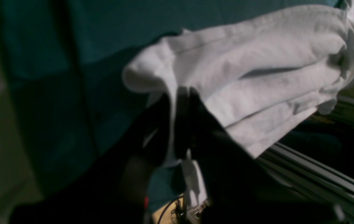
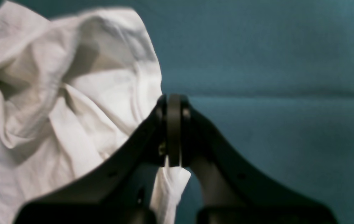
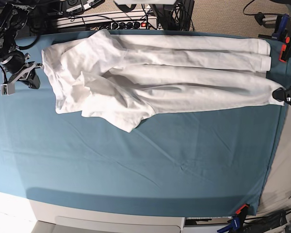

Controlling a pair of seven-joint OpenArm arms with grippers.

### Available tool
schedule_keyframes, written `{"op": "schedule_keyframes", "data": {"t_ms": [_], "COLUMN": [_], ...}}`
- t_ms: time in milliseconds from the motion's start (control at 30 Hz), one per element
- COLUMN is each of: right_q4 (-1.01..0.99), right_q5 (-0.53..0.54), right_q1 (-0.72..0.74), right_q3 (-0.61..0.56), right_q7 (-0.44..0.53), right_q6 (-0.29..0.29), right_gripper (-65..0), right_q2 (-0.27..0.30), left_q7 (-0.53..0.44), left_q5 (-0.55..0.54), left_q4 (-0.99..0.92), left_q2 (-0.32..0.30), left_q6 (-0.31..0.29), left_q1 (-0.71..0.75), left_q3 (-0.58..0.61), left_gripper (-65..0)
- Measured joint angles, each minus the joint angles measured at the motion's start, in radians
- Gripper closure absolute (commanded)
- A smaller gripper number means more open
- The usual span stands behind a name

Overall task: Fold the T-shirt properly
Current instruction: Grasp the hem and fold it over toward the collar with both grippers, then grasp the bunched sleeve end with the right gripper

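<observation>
The plain white short-sleeved cotton T-shirt (image 3: 150,80) lies stretched across the far half of the tabletop, on the teal cloth sheet (image 3: 136,160) that covers it, bunched and wrinkled at the base view's left end and drawn out long toward the right. The left arm reaches in at the tabletop's right edge, low over the cloth; its black left gripper (image 1: 180,102) is closed tight on a fold of the shirt's edge. The right arm sits at the left edge, its right gripper (image 2: 174,130) pinched together on a small strip of white fabric hanging below its fingertips.
</observation>
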Motion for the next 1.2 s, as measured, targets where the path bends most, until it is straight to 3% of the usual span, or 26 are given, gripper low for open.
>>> {"op": "schedule_keyframes", "data": {"t_ms": [100, 200, 233, 333, 500, 567, 700, 767, 967, 1200], "right_q4": [0.000, 0.000, 0.000, 0.000, 0.002, 0.026, 0.134, 0.198, 0.273, 0.242], "right_q5": [-0.007, 0.000, -0.002, -0.003, 0.103, 0.173, 0.332, 0.354, 0.280, 0.138], "right_q1": [-0.002, -0.002, -0.002, -0.002, -0.002, -0.002, -0.002, -0.005, -0.050, -0.049], "right_q3": [0.001, 0.001, 0.001, 0.001, 0.001, 0.003, 0.003, 0.002, -0.082, -0.250], "right_q7": [0.006, 0.009, 0.007, 0.011, -0.005, -0.055, -0.181, -0.195, -0.179, -0.092], "right_q6": [-0.004, -0.003, -0.003, -0.003, -0.003, -0.013, -0.005, -0.004, -0.003, -0.007], "right_gripper": [0.0, 0.0, -2.6, -22.0, -23.7, -23.7, -23.7, -23.7, -23.7, -23.7], "right_q2": [0.002, 0.002, 0.002, 0.002, 0.000, -0.019, -0.107, -0.159, -0.254, -0.291], "left_q7": [0.001, 0.000, 0.000, 0.000, 0.001, 0.000, 0.000, 0.000, 0.000, 0.000], "left_q5": [0.002, 0.001, 0.002, 0.001, 0.002, 0.001, 0.002, 0.001, 0.002, 0.002], "left_q4": [0.000, 0.000, 0.000, 0.000, 0.000, 0.000, 0.001, 0.005, 0.007, 0.022], "left_q2": [-0.003, 0.001, 0.001, 0.001, -0.004, -0.009, -0.016, -0.015, -0.015, -0.015], "left_q6": [0.000, 0.000, 0.000, 0.000, 0.000, 0.000, 0.000, 0.000, 0.000, 0.000], "left_q1": [0.008, 0.007, 0.008, 0.008, 0.008, 0.007, 0.008, 0.008, 0.008, 0.008], "left_q3": [0.000, 0.000, 0.000, 0.000, 0.000, 0.000, 0.000, 0.000, 0.000, 0.000], "left_gripper": [0.0, -15.0, -20.0, -28.4, -28.8, -28.8, -28.8, -28.8, -28.8, -28.5]}}
